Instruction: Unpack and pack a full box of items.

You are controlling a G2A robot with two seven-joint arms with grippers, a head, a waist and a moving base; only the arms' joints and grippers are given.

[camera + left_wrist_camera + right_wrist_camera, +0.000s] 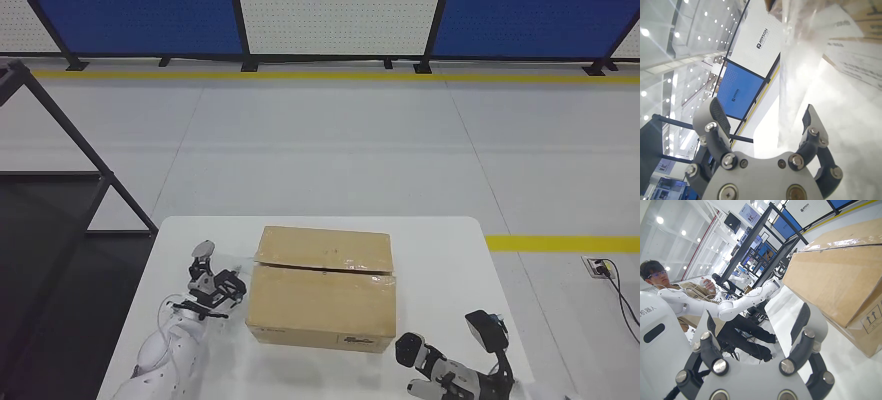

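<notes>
A closed cardboard box (320, 295) stands in the middle of the white table (440, 250), its top flaps meeting at a seam with glossy tape. My left gripper (222, 268) is open beside the box's left end. In the left wrist view a translucent strip of film (791, 79) hangs from the box (863, 17) between that gripper's fingers, close to one finger. My right gripper (447, 342) is open near the table's front right, apart from the box. The right wrist view shows this gripper (755, 321) facing the box's side (829, 275).
A black metal rack (60, 200) stands left of the table. Blue and white partition panels (340, 25) line the far side of the floor. Bare table surface lies right of the box and in front of it.
</notes>
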